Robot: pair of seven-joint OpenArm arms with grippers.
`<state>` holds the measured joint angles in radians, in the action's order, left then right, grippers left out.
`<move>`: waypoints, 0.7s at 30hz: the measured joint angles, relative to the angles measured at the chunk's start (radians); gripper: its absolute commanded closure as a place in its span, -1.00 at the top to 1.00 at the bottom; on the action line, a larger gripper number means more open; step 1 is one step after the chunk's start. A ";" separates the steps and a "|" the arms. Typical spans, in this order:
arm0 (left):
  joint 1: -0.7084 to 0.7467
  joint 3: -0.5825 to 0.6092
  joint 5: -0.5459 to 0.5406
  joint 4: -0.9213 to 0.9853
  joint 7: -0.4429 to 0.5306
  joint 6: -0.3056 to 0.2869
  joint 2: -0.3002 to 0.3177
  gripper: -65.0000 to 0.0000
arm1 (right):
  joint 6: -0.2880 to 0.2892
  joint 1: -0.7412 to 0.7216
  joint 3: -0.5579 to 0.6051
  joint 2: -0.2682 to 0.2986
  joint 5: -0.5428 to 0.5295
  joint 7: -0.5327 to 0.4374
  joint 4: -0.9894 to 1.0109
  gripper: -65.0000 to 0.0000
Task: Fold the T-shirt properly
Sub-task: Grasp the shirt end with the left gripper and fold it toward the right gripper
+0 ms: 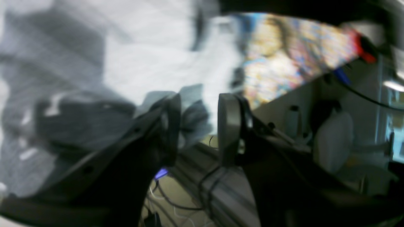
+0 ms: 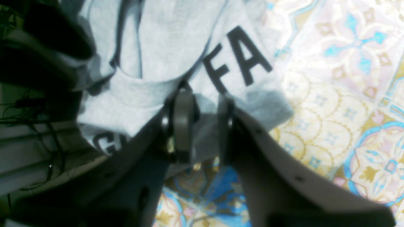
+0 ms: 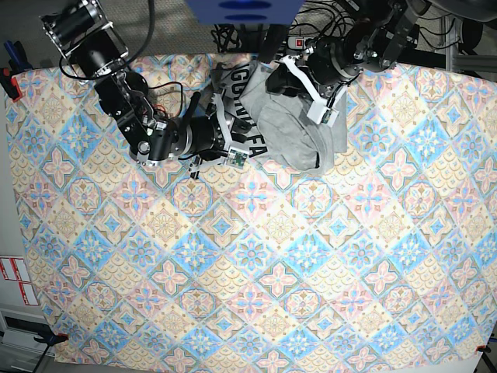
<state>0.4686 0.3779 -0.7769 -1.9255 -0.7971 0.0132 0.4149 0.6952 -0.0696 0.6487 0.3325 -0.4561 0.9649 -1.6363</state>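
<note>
The light grey T-shirt (image 3: 291, 128) lies bunched in a heap at the far middle of the table, black letters showing on its left part. In the right wrist view the lettered side (image 2: 164, 41) fills the top. My right gripper (image 2: 204, 126) sits at its near edge, fingers apart with grey cloth in the gap; in the base view this gripper (image 3: 227, 148) is at the heap's left side. My left gripper (image 1: 199, 126) is open too, with a crumpled bit of T-shirt (image 1: 151, 47) between and beyond its fingers. From the base camera that gripper (image 3: 318, 105) is over the heap's right top.
The pastel diamond-patterned tablecloth (image 3: 256, 256) covers the whole table. Cables and black gear (image 3: 326, 19) crowd the far edge behind the shirt. A blue object (image 3: 241, 8) hangs over the far middle. A red clamp (image 3: 8, 78) grips the left edge.
</note>
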 measured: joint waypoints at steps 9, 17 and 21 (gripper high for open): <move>0.000 0.005 -0.002 0.041 0.000 0.029 -0.018 -0.39 | 0.000 0.001 0.000 0.000 0.000 0.000 0.000 -0.60; -0.008 0.003 -0.001 0.064 0.004 0.033 -0.035 -0.39 | 0.000 0.001 0.000 -0.002 0.000 0.000 0.000 -0.60; -0.036 0.007 -0.004 0.097 0.001 0.033 -0.045 -0.44 | 0.000 0.001 0.000 -0.001 0.000 0.000 0.000 -0.60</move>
<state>0.4324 0.3847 -0.7807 -1.8286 -0.7963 0.0460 0.3695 0.6956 -0.0689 0.6487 0.3313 -0.4561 0.9649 -1.6363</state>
